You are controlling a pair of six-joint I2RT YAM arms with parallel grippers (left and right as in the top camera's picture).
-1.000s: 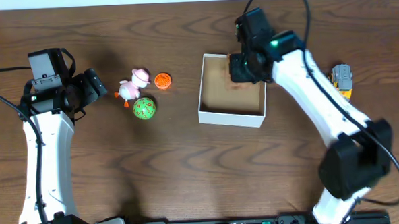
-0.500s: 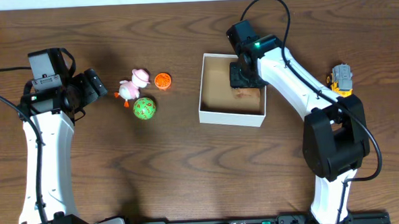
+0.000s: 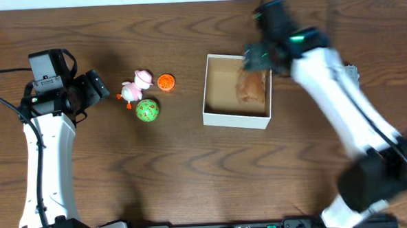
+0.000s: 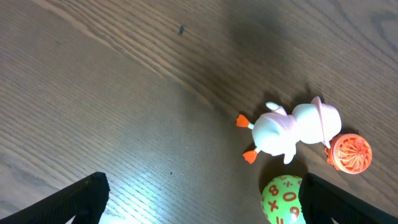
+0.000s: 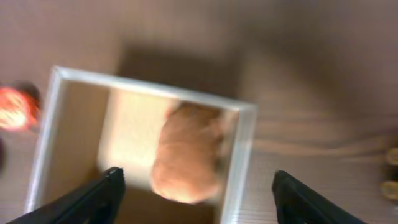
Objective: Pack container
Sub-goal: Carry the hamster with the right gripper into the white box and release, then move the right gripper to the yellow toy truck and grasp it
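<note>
The container [image 3: 235, 119], a white-walled box with a brown inside, stands right of centre and holds a brown furry toy [image 3: 252, 88] at its right side. Blurred by motion, my right gripper [image 3: 257, 59] hovers over the box's back right corner. In the right wrist view its fingers [image 5: 104, 193] stand wide apart above the toy [image 5: 186, 153] and the container's rim [image 5: 235, 169], gripping nothing. My left gripper [image 3: 96, 87] is open, left of a white-pink duck [image 3: 135, 86], an orange disc [image 3: 165, 82] and a green number ball [image 3: 147, 110]. The left wrist view shows the duck [image 4: 291, 129].
A yellow and grey toy [image 3: 350, 74] lies right of the right arm, partly hidden by it. The green ball [image 4: 283, 199] sits on the table to the right of my left gripper, with the orange disc [image 4: 349, 152] beyond.
My right gripper has opened, left the brown toy lying in the container and risen toward the back right. The left arm and the loose toys have not moved.
</note>
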